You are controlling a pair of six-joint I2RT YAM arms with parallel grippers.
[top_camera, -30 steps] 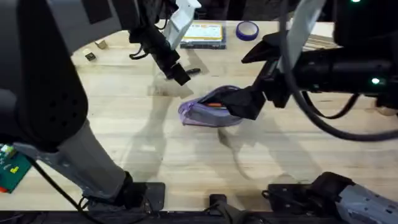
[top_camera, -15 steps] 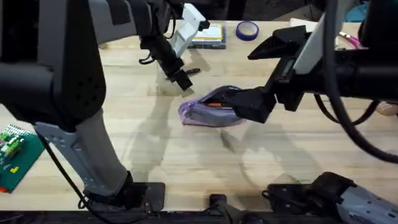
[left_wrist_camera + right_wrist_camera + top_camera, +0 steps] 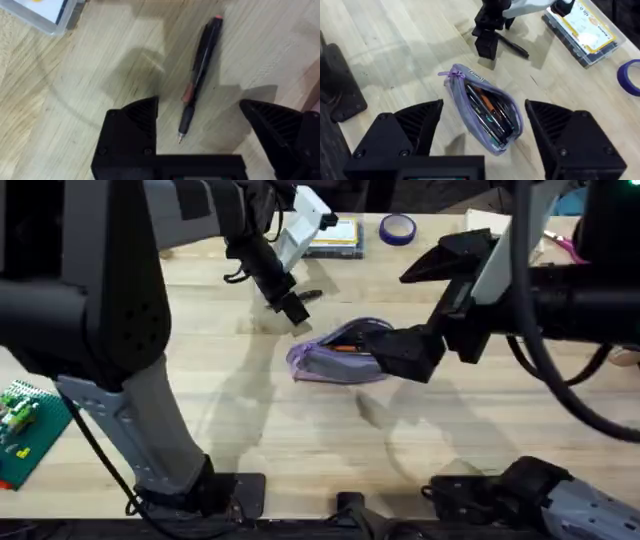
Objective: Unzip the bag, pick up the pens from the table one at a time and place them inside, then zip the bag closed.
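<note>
Hardly anything has shifted in the last half second: the left gripper (image 3: 200, 125) hangs with jaws spread wide and empty over the black pen (image 3: 199, 80), which lies on the table (image 3: 250, 430) toward its far edge. Nearer mid-table, the bag (image 3: 485, 112) lies unzipped with pens inside, and the right gripper (image 3: 485, 132) hovers over it, wide open, holding nothing.
</note>
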